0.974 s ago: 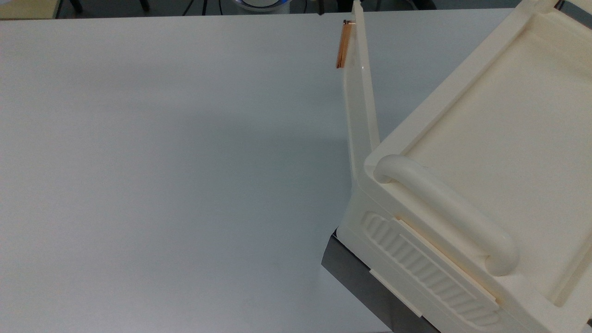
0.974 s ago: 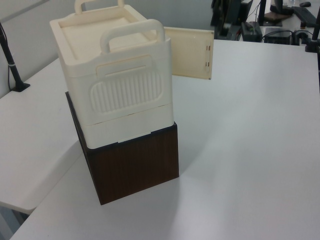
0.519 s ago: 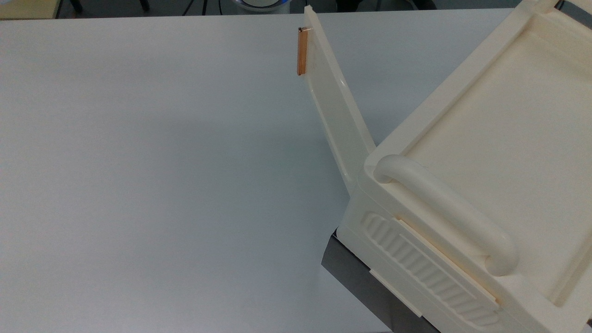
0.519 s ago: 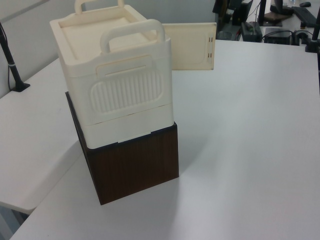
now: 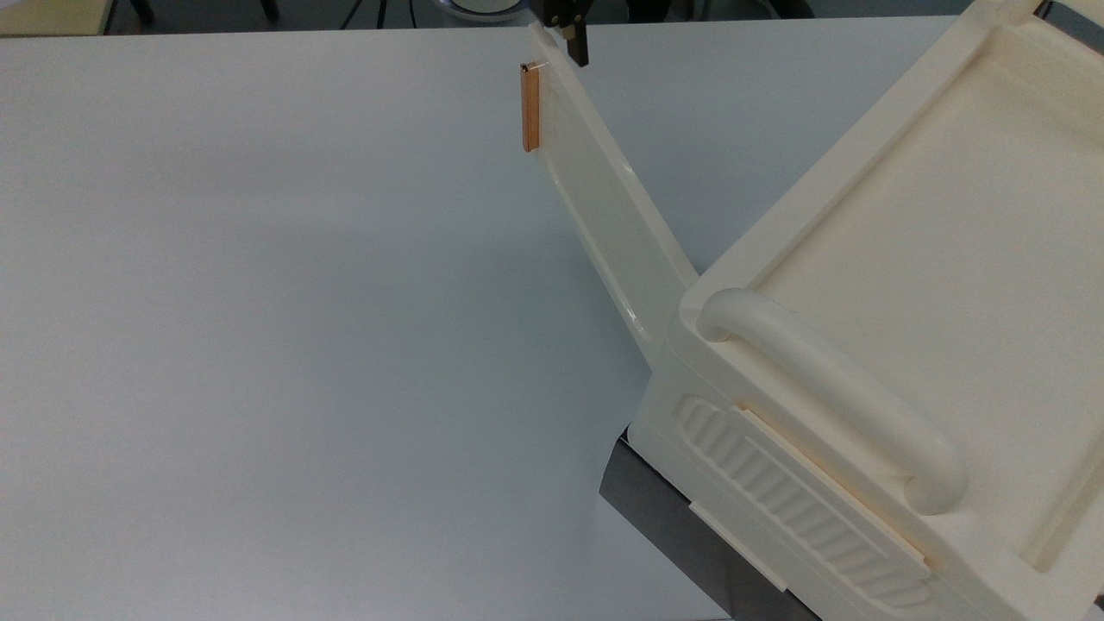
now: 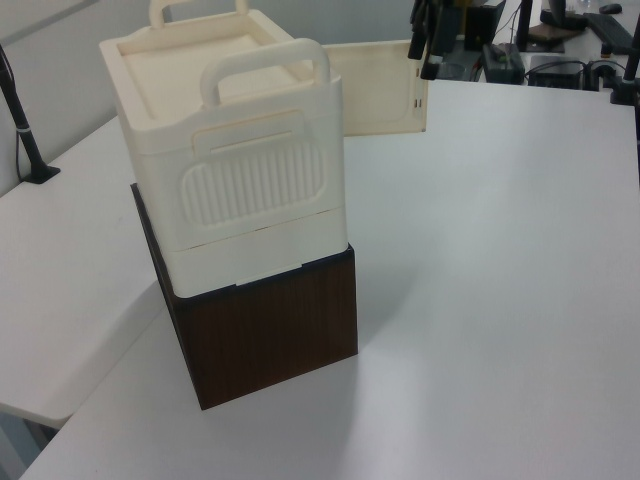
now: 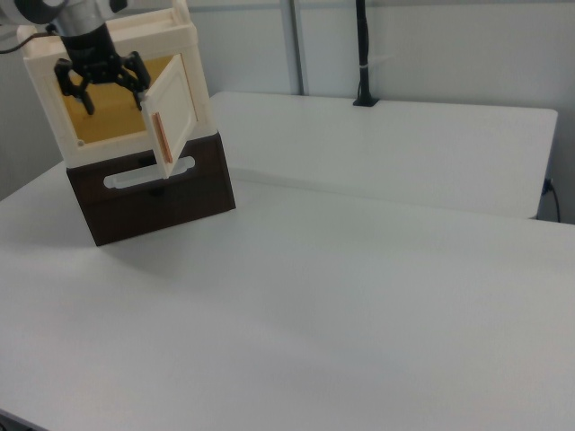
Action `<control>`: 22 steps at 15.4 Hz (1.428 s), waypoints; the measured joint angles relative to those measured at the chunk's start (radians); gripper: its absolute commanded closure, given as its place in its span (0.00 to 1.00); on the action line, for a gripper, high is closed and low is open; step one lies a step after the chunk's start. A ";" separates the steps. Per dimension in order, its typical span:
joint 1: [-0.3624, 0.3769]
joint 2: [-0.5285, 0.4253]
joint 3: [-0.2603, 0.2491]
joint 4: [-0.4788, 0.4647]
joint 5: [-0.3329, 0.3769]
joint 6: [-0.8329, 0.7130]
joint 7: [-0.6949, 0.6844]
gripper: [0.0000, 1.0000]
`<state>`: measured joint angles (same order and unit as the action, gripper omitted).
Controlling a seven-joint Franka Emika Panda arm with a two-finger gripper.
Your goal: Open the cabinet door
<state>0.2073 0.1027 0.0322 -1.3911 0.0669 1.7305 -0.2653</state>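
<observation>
The cream cabinet [image 5: 906, 285] stands on a dark brown box [image 6: 270, 325]. Its cabinet door [image 5: 604, 198] hangs ajar, angling toward the top view's upper left, with the copper-orange bar handle [image 5: 530, 108] at its free edge. In the right view the cabinet door [image 7: 175, 108] stands out from the yellow-lit opening [image 7: 108, 121]. My black gripper [image 7: 106, 88] hovers in front of that opening with its fingers spread and nothing between them. One finger [image 5: 576, 45] sits against the door's top corner, on the side facing away from the handle. In the left view the gripper [image 6: 425, 45] shows at the door's far edge.
The white table [image 5: 259, 345] stretches wide across the top view's left. A second white table [image 7: 404, 144] with a black pole [image 7: 361, 54] clamped to it lies behind. Dark office equipment [image 6: 540, 40] stands beyond the table's far edge in the left view.
The door's free edge has swung toward the top view's left, opening wider. The gripper has come into sight at the door's top corner.
</observation>
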 measured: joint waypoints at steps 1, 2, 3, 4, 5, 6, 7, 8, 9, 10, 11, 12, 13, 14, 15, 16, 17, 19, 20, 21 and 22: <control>-0.013 0.004 -0.008 0.000 -0.001 0.010 0.000 0.00; -0.033 0.005 -0.017 0.001 -0.001 0.013 0.000 0.00; -0.042 0.005 -0.020 0.001 -0.001 0.013 0.000 0.00; -0.048 0.005 -0.021 0.002 -0.001 0.013 0.000 0.00; -0.050 0.005 -0.022 0.002 -0.001 0.013 0.000 0.00; -0.050 0.005 -0.023 0.000 -0.001 0.012 0.003 0.00; -0.050 0.005 -0.023 -0.004 -0.005 0.009 0.014 0.00; -0.050 0.006 -0.025 -0.012 -0.023 -0.001 0.034 0.00; -0.050 0.007 -0.026 -0.018 -0.046 -0.016 0.058 0.00; -0.052 0.007 -0.027 -0.027 -0.070 -0.041 0.092 0.00; -0.063 0.008 -0.029 -0.037 -0.087 -0.064 0.119 0.00; -0.078 0.007 -0.030 -0.043 -0.090 -0.080 0.128 0.00; -0.105 0.007 -0.031 -0.051 -0.091 -0.096 0.137 0.00; -0.124 0.007 -0.032 -0.055 -0.091 -0.101 0.147 0.00; -0.144 0.007 -0.033 -0.060 -0.095 -0.104 0.160 0.00; -0.163 0.006 -0.033 -0.064 -0.108 -0.104 0.167 0.00; -0.171 0.006 -0.033 -0.066 -0.121 -0.110 0.170 0.00; -0.179 0.006 -0.033 -0.068 -0.128 -0.126 0.176 0.00; -0.179 0.006 -0.033 -0.068 -0.128 -0.128 0.177 0.00; -0.180 0.006 -0.033 -0.068 -0.128 -0.128 0.182 0.00; -0.180 0.006 -0.033 -0.069 -0.128 -0.129 0.195 0.00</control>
<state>0.0277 0.1083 -0.0005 -1.4598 -0.0615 1.6020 -0.0706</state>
